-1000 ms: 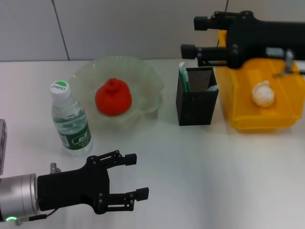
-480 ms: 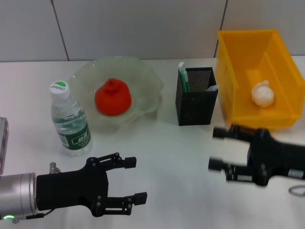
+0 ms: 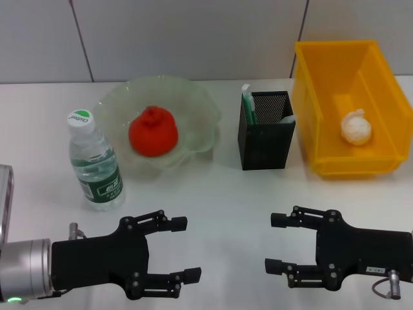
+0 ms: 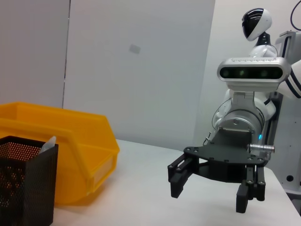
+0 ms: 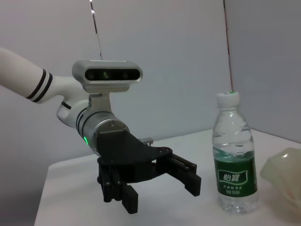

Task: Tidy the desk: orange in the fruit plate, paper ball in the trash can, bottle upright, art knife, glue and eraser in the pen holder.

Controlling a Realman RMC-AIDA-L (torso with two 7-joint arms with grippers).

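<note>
The orange lies in the pale green fruit plate. The water bottle stands upright left of the plate; it also shows in the right wrist view. The paper ball lies in the yellow bin. The black mesh pen holder holds a green-and-white item. My left gripper is open and empty at the front left. My right gripper is open and empty at the front right. Each shows in the other's wrist view, the right and the left.
The white table has bare room between the two grippers and in front of the pen holder. The yellow bin and pen holder also show in the left wrist view.
My right arm has swung down from above the yellow bin to the table's front right. The left gripper has stayed nearly still.
</note>
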